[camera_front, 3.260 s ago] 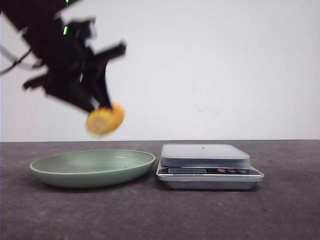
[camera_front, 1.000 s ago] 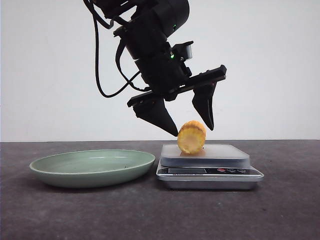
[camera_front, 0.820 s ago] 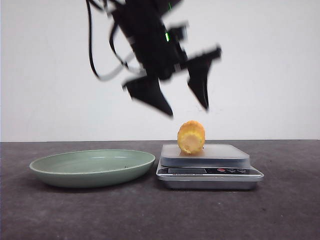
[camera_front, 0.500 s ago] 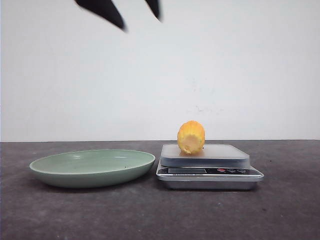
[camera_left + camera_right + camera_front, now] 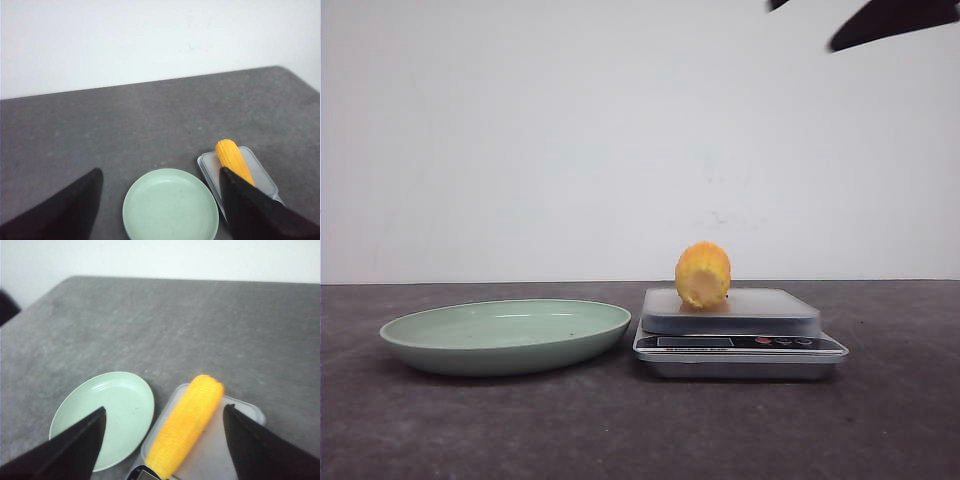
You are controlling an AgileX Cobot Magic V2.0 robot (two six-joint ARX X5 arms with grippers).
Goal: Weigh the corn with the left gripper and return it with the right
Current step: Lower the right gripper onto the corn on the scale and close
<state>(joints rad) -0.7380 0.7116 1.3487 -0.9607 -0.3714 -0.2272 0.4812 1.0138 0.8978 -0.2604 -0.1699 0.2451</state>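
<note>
Backdrop: one plain white wall [image 5: 570, 140], matte, running the full width behind the work surface; faint grey scuff marks near its middle. Work surface: dark grey table [image 5: 620, 430] with a finely speckled, slightly rough top, meeting the wall in a straight horizontal line. One rounded corner of the top showed in the right wrist view. Lighting: even and diffuse, with soft shadows only. No windows or other furniture were visible.
</note>
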